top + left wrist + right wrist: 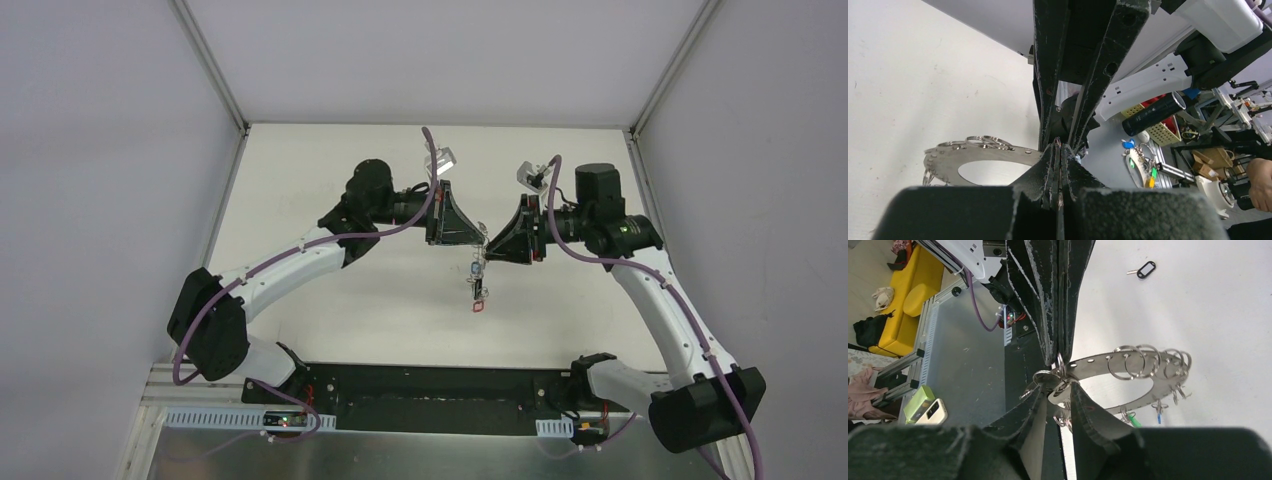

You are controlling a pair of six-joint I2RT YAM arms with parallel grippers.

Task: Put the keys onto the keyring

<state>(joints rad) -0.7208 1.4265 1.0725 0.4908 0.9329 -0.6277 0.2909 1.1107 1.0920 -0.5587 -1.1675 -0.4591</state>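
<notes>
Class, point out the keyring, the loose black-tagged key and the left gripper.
keyring (1098, 362): right wrist view, on its flat band.
black-tagged key (1146, 269): right wrist view, on its black tag.
left gripper (1057, 152): left wrist view, between its fingertips.

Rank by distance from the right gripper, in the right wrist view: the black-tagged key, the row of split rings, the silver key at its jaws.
1. silver key, between the right gripper's jaws.
2. row of split rings, on the keyring's right arc.
3. black-tagged key, loose on the table, top right.

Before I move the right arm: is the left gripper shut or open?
Shut: the left gripper has its fingers pressed together, no gap, pinching thin metal at the keyring edge.
</notes>
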